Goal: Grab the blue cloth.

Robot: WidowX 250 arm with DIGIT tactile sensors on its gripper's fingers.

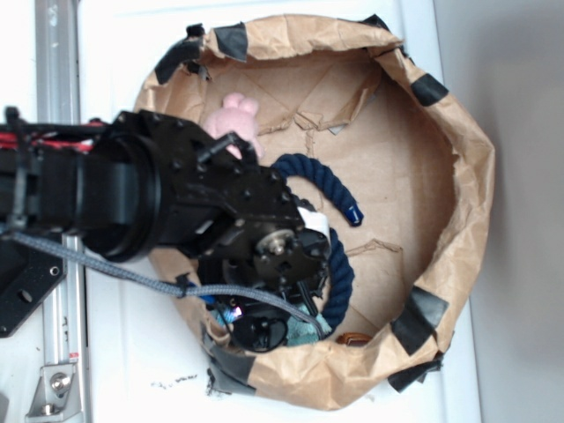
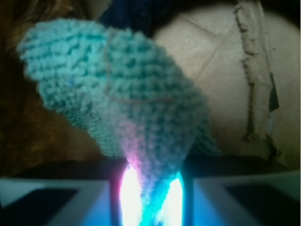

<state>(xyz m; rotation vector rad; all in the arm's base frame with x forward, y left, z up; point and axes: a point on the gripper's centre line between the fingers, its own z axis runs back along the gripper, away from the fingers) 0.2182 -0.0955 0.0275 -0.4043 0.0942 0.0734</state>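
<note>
The blue cloth (image 2: 117,89) fills the wrist view, a fuzzy light teal terry cloth narrowing down into the jaws. My gripper (image 2: 149,188) is shut on its lower end, with glowing pads on both sides of the pinched fabric. In the exterior view the gripper (image 1: 264,322) points down at the near-left part of the brown paper basin (image 1: 458,176), and only a sliver of the blue cloth (image 1: 322,326) shows beside it. The arm hides the rest.
A dark navy twisted rope (image 1: 335,181) curls across the basin's middle, next to the arm. A pink plush toy (image 1: 236,119) lies at the basin's upper left. Crumpled paper walls with black tape patches ring the basin. A metal rail (image 1: 57,53) runs along the left.
</note>
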